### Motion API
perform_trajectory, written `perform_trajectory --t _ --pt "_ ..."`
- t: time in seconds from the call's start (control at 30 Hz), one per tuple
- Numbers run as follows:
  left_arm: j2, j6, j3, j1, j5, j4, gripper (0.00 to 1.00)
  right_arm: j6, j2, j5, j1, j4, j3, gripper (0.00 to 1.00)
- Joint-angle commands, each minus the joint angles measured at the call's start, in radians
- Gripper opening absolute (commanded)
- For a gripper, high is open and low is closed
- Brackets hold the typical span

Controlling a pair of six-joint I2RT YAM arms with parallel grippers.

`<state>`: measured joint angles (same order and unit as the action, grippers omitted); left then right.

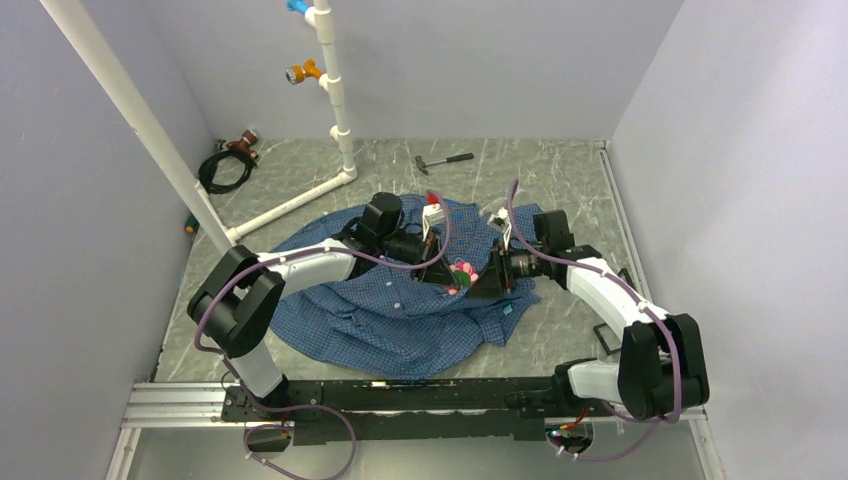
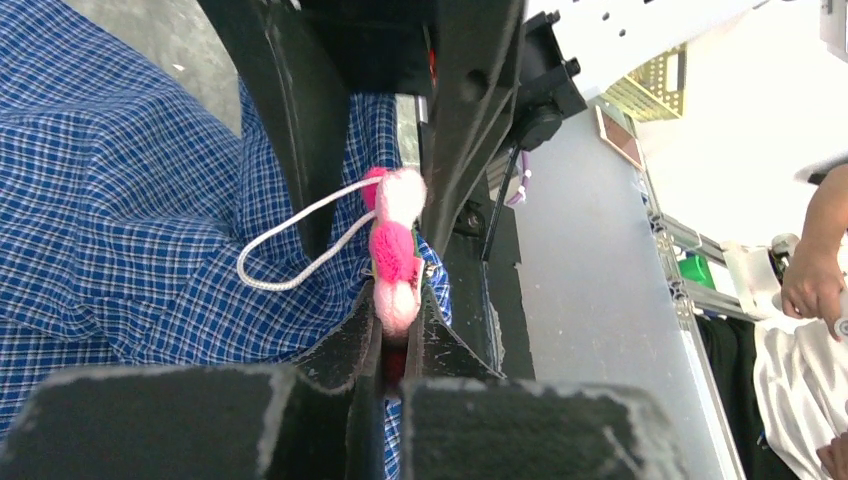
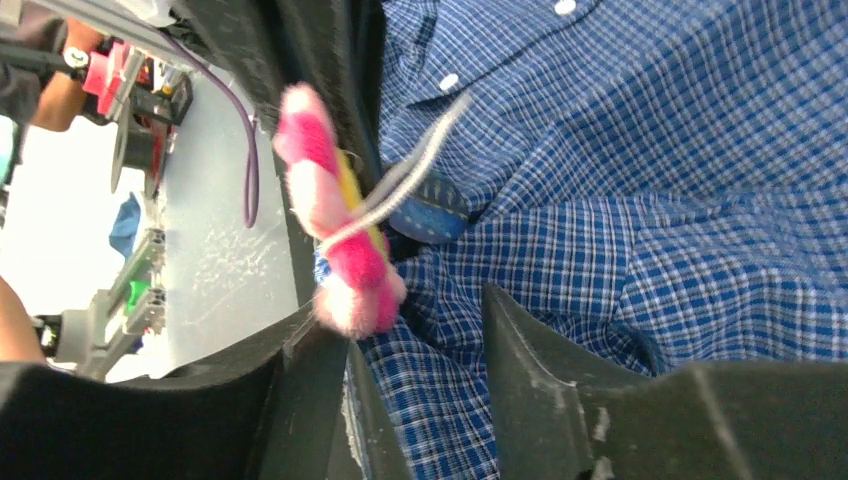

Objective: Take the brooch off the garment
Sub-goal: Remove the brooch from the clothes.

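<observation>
The garment (image 1: 390, 310), a blue checked shirt, lies crumpled in the middle of the table, and both grippers meet above its centre. The brooch (image 1: 462, 272) is a fluffy pink flower with a white cord loop (image 2: 290, 245). My left gripper (image 2: 398, 300) is shut on the lower edge of the brooch (image 2: 395, 240), which stands up between its tips. My right gripper (image 3: 415, 330) is open, with only shirt fabric (image 3: 650, 200) between its fingers. In the right wrist view the brooch (image 3: 335, 230) sits just past the left finger (image 3: 300, 350). Whether it is still fastened to the cloth I cannot tell.
A white pipe frame (image 1: 330, 90) stands at the back left, with a coil of black cable (image 1: 225, 165) beside it. A hammer (image 1: 443, 160) lies at the back. The shirt's light-blue tag (image 1: 507, 309) and white buttons (image 3: 449, 81) show near the grippers.
</observation>
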<state>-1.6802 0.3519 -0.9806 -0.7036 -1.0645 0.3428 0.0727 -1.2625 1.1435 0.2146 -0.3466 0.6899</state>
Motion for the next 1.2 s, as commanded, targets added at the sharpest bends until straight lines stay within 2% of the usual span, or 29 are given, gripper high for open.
perform_trajectory --t 0.0,0.13,0.33,0.87,1.17 --pt "-0.018 -0.068 -0.038 -0.002 -0.079 -0.063 0.0 0.276 0.014 0.079 -0.017 -0.161 0.123 0.55" --pt "-0.03 -0.083 -0.051 -0.002 -0.086 -0.091 0.0 0.347 0.012 0.101 -0.024 -0.225 0.164 0.59" --pt "-0.027 -0.03 -0.042 -0.002 -0.096 -0.033 0.0 0.26 0.011 0.11 -0.013 -0.124 0.124 0.51" --pt "-0.036 0.046 -0.03 -0.003 -0.116 0.061 0.0 0.16 0.011 0.139 0.008 -0.001 0.043 0.4" --pt "-0.041 0.048 -0.03 -0.008 -0.117 0.055 0.0 0.154 0.009 0.147 0.009 0.002 0.053 0.41"
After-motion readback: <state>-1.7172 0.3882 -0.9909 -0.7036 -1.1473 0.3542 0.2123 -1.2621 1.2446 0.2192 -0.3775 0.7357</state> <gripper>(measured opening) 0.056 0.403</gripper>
